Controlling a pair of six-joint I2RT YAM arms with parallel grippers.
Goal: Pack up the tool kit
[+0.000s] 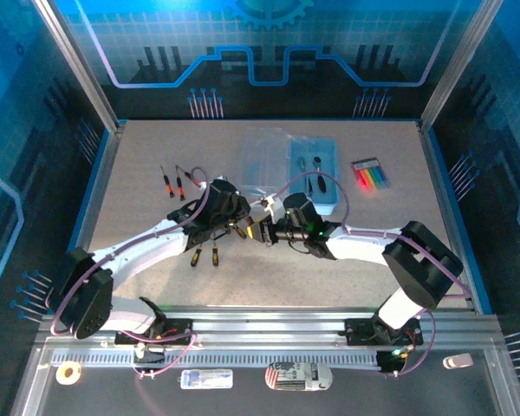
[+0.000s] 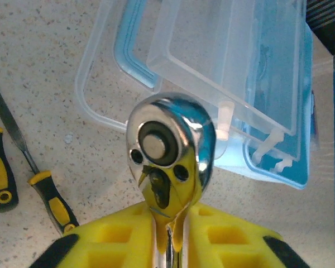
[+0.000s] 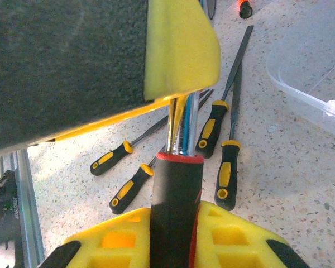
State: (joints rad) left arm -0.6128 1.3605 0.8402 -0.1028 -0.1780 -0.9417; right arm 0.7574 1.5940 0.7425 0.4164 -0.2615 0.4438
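Tabletop (image 1: 329,282); left hand (image 2: 168,237), right hand (image 3: 176,226) clamp ratchet (image 2: 170,142)

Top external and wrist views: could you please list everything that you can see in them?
ratchet: one, chrome with black handle, held aloft at centre
yellow tools: four, yellow and black handles, lying beneath the ratchet
lid: one, clear, far middle
case: one, light blue, right of the lid, tools inside
bit set: one, multicoloured, right of the case
red drivers: at least two, red-handled, left of the lid
tape: one, white, front ledge, left
left gripper: one, yellow fingers, shut on the ratchet's shaft
right gripper: one, yellow fingers, shut on its handle
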